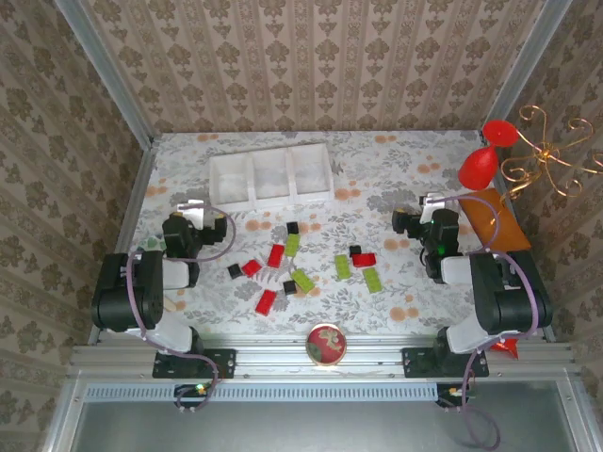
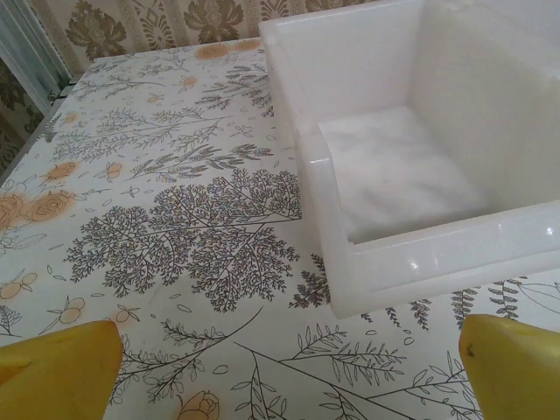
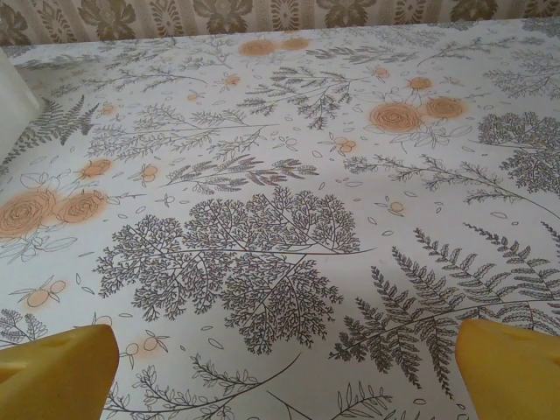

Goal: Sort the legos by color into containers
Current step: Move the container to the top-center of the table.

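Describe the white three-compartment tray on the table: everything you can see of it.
The tray is a white, slightly translucent, glossy plastic rectangle, split by two inner walls into three equal square compartments in a row. All three look empty; the left wrist view shows one compartment's bare floor. It lies flat, open side up, slightly skewed, on the floral tablecloth at the far side, left of centre, beyond the scattered legos. Nothing but the cloth touches it.

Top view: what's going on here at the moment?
Sorting has not started. Red, green and black bricks lie loose on the table, and the tray looks empty. The left arm sits near the tray's left end, the right arm over bare table on the right. Both have jaws open, holding nothing.
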### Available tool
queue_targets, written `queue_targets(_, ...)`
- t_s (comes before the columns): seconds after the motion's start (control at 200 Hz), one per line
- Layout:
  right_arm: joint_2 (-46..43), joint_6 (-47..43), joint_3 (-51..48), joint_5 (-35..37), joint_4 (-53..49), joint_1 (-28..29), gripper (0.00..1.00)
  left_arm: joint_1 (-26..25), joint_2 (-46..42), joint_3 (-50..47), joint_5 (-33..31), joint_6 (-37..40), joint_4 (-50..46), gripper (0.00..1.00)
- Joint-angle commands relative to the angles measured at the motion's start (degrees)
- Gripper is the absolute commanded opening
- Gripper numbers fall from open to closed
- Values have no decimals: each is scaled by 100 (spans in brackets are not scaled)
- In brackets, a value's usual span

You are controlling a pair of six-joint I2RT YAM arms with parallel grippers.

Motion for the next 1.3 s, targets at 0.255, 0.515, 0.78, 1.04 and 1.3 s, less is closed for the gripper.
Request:
queue_targets(0.255, 6, -87, 95, 128, 59, 32, 100, -11, -8, 121, -40, -71, 25, 100)
queue_targets(0.515, 1, -88, 99, 128, 59, 32, 100, -12, -15, 123, -43, -73, 25, 100)
queue_targets(0.78, 1, -87, 95, 128, 59, 32, 100, -6, -6, 128, -44, -68, 25, 100)
queue_targets(1.04, 1, -87, 89, 128, 59, 32, 100, -5, -17, 131, -29, -80, 16, 100)
queue_targets(1.3, -8, -88, 80, 128, 77, 31, 100, 102, -147, -20, 108, -184, 223, 100)
